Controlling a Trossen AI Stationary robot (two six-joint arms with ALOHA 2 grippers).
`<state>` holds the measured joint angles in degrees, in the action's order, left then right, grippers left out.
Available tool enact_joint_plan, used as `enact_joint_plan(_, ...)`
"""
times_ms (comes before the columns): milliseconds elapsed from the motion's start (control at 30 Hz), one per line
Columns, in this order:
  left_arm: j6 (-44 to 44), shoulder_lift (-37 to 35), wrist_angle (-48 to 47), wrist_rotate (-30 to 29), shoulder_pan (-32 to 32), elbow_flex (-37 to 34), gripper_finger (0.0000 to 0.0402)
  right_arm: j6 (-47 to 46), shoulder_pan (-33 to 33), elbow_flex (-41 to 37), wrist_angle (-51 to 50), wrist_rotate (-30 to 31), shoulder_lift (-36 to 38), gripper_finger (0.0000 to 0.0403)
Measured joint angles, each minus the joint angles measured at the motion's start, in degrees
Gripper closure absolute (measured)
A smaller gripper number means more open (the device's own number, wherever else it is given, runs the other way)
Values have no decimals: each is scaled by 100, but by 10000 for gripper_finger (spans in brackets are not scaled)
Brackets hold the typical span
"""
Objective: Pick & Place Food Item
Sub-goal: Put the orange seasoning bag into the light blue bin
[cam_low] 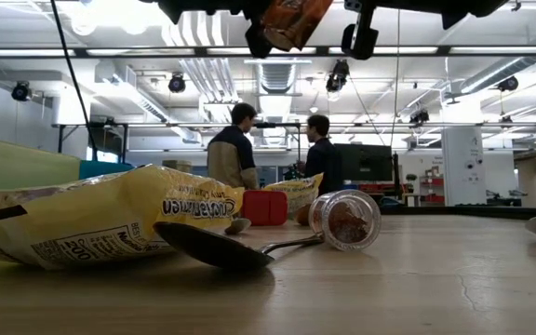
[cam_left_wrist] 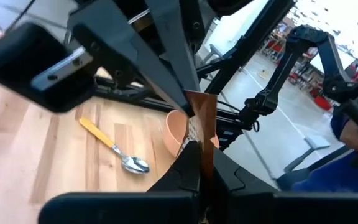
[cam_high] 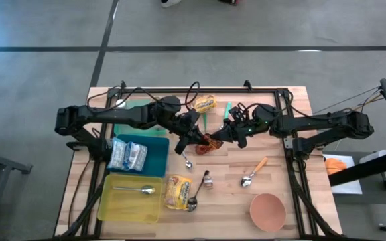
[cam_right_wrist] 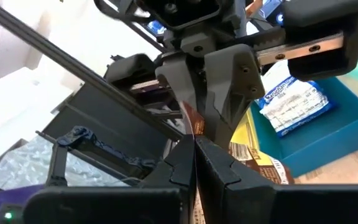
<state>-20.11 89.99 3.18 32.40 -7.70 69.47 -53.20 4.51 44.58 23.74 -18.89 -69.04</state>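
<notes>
High view shows you mid-handover: left pincer [cam_high: 194, 138] and right pincer [cam_high: 221, 136] both clamp the brown snack packet [cam_high: 206, 143], lifted off the table beside the blue bin [cam_high: 154, 155]; release one next

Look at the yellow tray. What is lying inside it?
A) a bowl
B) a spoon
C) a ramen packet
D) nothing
B: the high view shows a single silver spoon lying in the yellow tray, while the pink bowl sits on the table far off and the yellow ramen packet lies just outside the tray.
</notes>
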Motion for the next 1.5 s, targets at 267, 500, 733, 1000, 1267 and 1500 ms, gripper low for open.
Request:
enact_joint_plan(267, -247, -295, -459, -213, 0, 0, 400, 285, 0, -4, -43, -220, 0, 316)
enact_joint_plan(500, -297, -1047, -1686, -1634, -11, -10, 401, 378, 124, 24, 67, -18, 2, 215)
enact_joint_plan(733, -1188, -2145, -2336, -4291, 15, -745, 401, 653, 111, 171, 97, 89, 35, 177)
enact_joint_plan(1000, -1893, -3418, -1660, -6375, 79, -2559, 401, 792, 112, 278, 60, 76, 42, 175)
enact_joint_plan(1267, -2195, -3905, -742, -7768, 92, -4013, 401, 754, 114, 278, 49, 41, 70, 175)
enact_joint_plan(1500, -2815, -3890, -720, -8596, 96, -4493, 401, 712, 114, 278, 50, 41, 98, 175)
